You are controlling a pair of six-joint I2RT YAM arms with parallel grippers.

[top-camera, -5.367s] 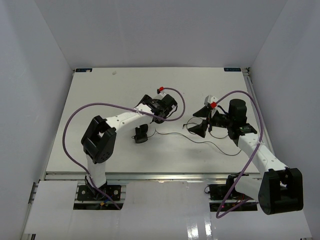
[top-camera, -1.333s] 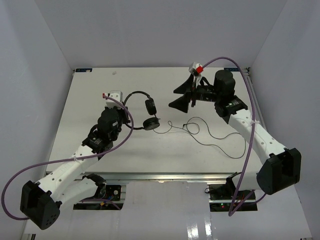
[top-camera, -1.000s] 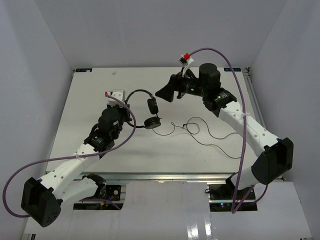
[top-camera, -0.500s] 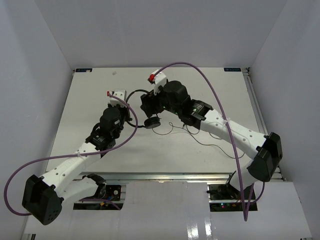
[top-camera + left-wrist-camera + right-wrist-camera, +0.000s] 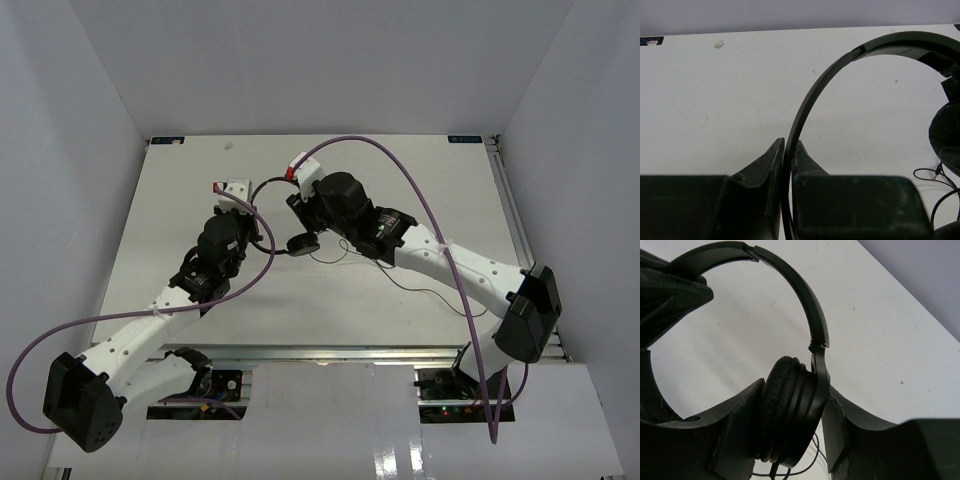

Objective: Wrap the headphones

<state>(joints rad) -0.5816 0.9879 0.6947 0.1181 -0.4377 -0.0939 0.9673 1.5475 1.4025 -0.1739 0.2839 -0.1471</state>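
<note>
The black headphones [image 5: 266,186] hang above the table between both arms. My left gripper [image 5: 788,145] is shut on the thin headband [image 5: 840,62], which arches up and to the right. One padded earcup [image 5: 790,410] sits between the fingers of my right gripper [image 5: 795,390], which are still closing on it. From above, the right gripper [image 5: 302,207] covers that earcup, while the other earcup [image 5: 303,243] hangs just below it. The thin cord [image 5: 405,282] trails right over the table. My left gripper [image 5: 246,206] holds the middle of the band.
Thick purple cables [image 5: 420,195] loop over both arms. The right forearm [image 5: 450,262] crosses the table's middle above the cord. The white table [image 5: 180,210] is walled at back and sides.
My right arm has swung left across the table to the headphones, and its jaws have narrowed from wide open around the earcup. The left gripper has closed on the headband and lifted it.
</note>
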